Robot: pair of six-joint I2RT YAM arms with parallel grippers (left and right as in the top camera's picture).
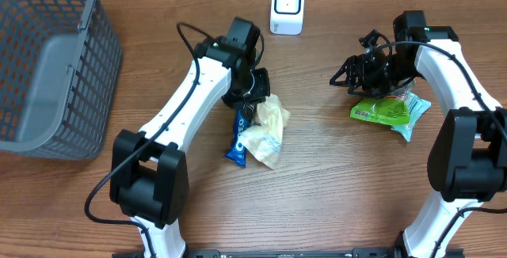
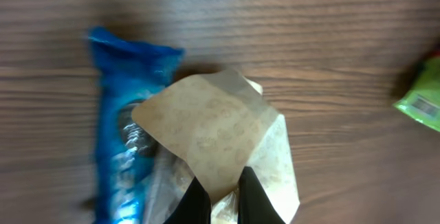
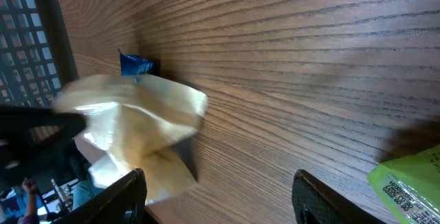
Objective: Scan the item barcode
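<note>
**Overhead layout.** The wooden table [image 1: 333, 179] carries a white barcode scanner [image 1: 287, 6] at 12 o'clock. A grey mesh basket [image 1: 47, 60] stands at 10 o'clock. At the centre are two items, the bag held in the air over the packet's edge:
- a blue snack packet [image 1: 237, 138], with white lettering that appears to read OREO;
- a beige bag [image 1: 266, 128], just to the 3 o'clock side of the blue packet.

At 2 o'clock lies a green packet [image 1: 386, 109], with a pale teal wrapper [image 1: 413, 119] under its 4 o'clock edge.

**Left gripper** [image 1: 255, 100]. The claw is over the 12 o'clock end of the beige bag. In the left wrist view its two black fingers [image 2: 196, 202] are pressed together on a fold of the bag [image 2: 206, 128], pinching it. The blue packet [image 2: 124, 135] lies on the table at 9 o'clock, partly hidden by the bag. A corner of the green packet [image 2: 423, 97] shows at 3 o'clock. No print is legible on the bag; the view is blurred.

**Right gripper** [image 1: 342, 76]. The claw sits at the 11 o'clock side of the green packet, pointed toward the table centre. In the right wrist view its fingers [image 3: 130, 196] stand spread apart, with only bare table between them. The green packet [image 3: 412, 183] shows at 4 o'clock with a white label bearing a barcode and small print too fine to read. The beige bag [image 3: 130, 135] shows at 9 o'clock, with the blue packet's corner [image 3: 135, 64] above it and the basket [image 3: 27, 45] at 10 o'clock.

**Item position.** The beige bag is well apart from the scanner, at the scanner's 6 o'clock side.
</note>
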